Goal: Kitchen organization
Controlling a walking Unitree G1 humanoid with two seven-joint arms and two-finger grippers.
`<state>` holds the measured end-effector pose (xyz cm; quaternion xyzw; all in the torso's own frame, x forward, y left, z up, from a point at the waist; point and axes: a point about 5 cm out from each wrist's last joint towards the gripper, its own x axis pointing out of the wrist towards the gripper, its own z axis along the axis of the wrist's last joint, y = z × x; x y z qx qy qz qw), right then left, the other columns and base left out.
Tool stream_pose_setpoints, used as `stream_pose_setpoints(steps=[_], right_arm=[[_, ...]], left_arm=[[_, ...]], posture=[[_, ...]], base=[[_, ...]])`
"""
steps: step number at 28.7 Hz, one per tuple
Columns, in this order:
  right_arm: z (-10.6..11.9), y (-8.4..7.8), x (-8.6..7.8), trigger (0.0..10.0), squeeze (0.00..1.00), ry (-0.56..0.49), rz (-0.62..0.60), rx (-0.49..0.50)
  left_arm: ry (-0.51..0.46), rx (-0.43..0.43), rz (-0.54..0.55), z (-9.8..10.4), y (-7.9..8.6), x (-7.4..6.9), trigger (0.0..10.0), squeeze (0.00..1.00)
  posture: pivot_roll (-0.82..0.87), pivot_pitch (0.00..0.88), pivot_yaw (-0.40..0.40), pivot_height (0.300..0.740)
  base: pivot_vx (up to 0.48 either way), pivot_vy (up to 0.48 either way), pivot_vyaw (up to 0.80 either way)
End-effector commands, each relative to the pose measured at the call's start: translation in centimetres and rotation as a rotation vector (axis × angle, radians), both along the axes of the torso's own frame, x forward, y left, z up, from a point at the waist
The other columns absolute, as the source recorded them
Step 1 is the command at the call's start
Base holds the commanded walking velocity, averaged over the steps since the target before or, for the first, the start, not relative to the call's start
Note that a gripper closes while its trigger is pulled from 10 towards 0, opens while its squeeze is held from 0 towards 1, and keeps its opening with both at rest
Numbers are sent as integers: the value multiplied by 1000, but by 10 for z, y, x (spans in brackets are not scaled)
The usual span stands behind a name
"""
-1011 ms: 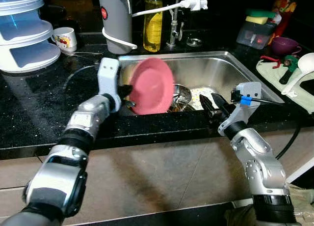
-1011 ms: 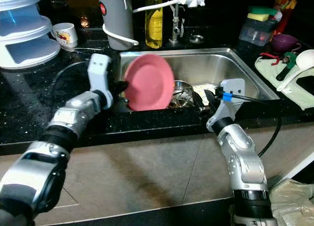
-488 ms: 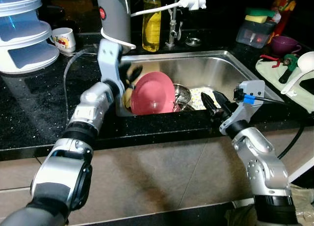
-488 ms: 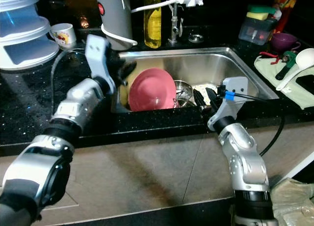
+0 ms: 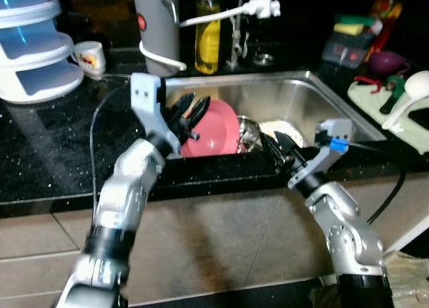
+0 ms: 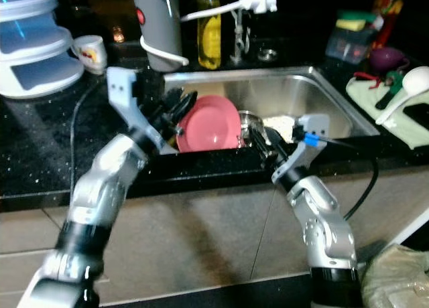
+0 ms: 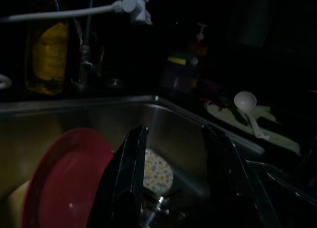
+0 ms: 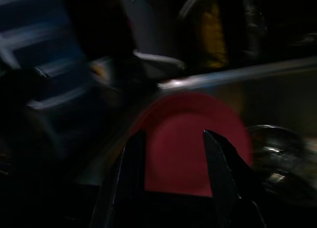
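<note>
1. Currently: pink plate (image 5: 213, 128) leans on edge in the steel sink (image 5: 315, 97), at the 9 o'clock end of the basin, face tilted toward the front wall.
2. Left end effector (image 5: 190, 115) sits just beside the plate's 9 o'clock rim, above the sink's left edge. Fingers spread, gripping nothing; left wrist view shows the plate (image 7: 64, 176) off to one side of the fingers, not between them.
3. Right end effector (image 5: 276, 146) hovers at the sink's front edge, about 5 o'clock of the plate. Fingers apart, empty; right wrist view shows the plate (image 8: 193, 143) ahead through the finger gap, blurred.
4. Steel bowl (image 5: 247, 132) touches or nearly touches the plate's 3 o'clock side, can't tell which. Flower-pattern dish (image 7: 157, 171) lies on the sink floor beyond it.
5. Black counter (image 5: 53, 147) surrounds the sink. At 12 o'clock behind the basin: grey appliance (image 5: 155, 23), yellow oil bottle (image 5: 207, 33), white tap (image 5: 248, 7).
6. At 10 o'clock: blue-and-white stacked containers (image 5: 33, 50), white mug (image 5: 89, 57) next to them.
7. At 2–3 o'clock: sponge tub (image 5: 345, 43), purple cup (image 5: 381, 60), white ladle (image 5: 409, 97) on a green mat (image 5: 365, 97).
</note>
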<state>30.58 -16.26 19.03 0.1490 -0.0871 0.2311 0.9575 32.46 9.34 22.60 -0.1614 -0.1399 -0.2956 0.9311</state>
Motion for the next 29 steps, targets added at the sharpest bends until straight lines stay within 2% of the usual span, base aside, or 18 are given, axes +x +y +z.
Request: stream_pose_setpoints(steps=[1, 4, 5, 11, 18, 21, 29], right_arm=[[4, -2, -3, 10000, 0, -29, 6, 23], [6, 0, -4, 10000, 0, -42, 31, 56], [6, 2, -5, 10000, 0, -48, 52, 80], [2, 0, -5, 10000, 0, -42, 59, 83], [-20, -5, -4, 10000, 0, 21, 19, -7], [-22, -5, -4, 10000, 0, 29, 21, -21], [-27, -5, -5, 10000, 0, 38, 25, -62]], left_arm=[[5, -1, -2, 1, -1, -3, 10000, 0], [25, 5, -2, -5, -2, -8, 10000, 0], [56, 19, 0, -13, -1, -13, 10000, 0], [103, 38, -4, -23, 1, -22, 10000, 0], [194, 75, -22, -48, 0, -37, 10000, 0], [204, 75, -23, -50, 0, -38, 10000, 0], [234, 47, 10, -54, 5, -41, 10000, 0]], posture=[[-73, 0, -38, 740], [-70, 0, -39, 740], [-68, 0, -39, 740], [-72, 0, -38, 740], [-71, 0, -40, 740], [-71, 0, -42, 740], [-73, 0, -43, 740]], base=[[-251, 0, 0], [-266, 0, 0], [-281, 0, 0], [-287, 0, 0], [-295, 0, 0], [-296, 0, 0], [0, 0, 0]])
